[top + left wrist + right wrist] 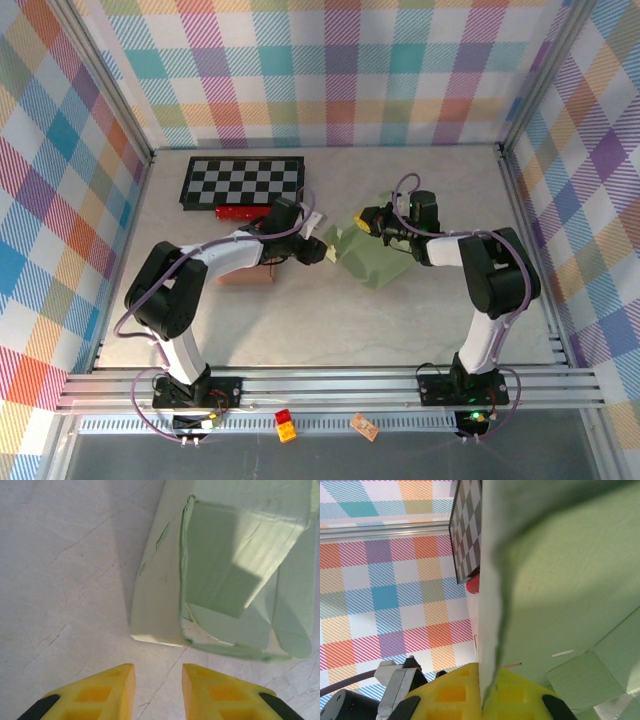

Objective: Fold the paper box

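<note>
At mid-table, between the two arms, we find the pale green half-folded paper box, one panel lifted off the grey table.

The right gripper, yellow-fingered, is clamped tight on the edge of that raised panel. We judge it is anchoring the sheet upright so the creases can be worked.

The left gripper faces the box's near flap, just short of it. Its jaws are parted a little with nothing between them, likely poised to push or pinch that flap.

The black-and-white checkerboard lies well apart, at the back.
</note>
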Motion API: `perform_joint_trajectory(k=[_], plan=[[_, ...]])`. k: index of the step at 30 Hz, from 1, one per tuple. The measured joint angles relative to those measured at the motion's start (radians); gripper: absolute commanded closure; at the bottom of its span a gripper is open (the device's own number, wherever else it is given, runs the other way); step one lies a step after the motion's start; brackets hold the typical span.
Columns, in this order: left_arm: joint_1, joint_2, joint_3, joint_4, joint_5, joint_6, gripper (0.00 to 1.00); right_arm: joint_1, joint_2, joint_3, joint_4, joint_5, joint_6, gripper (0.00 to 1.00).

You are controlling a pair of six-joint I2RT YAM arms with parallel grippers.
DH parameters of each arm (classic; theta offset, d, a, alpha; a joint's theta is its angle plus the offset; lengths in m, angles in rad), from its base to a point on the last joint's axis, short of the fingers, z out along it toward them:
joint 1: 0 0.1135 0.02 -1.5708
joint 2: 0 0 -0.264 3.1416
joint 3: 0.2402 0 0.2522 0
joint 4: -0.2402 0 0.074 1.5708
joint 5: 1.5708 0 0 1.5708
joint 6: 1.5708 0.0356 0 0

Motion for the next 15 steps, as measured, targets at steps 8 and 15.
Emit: perform_joint_trajectory(k=[8, 15], plan=[[0.0, 0.029, 0.016, 0.004, 0.026, 0.014, 0.68, -0.003, 0.013, -0.006, 0.026, -0.01, 0.015, 1.0], [-0.003, 0.057, 0.025, 0.004, 0.056, 0.041, 0.69, -0.003, 0.013, -0.006, 0.026, -0.01, 0.029, 1.0]])
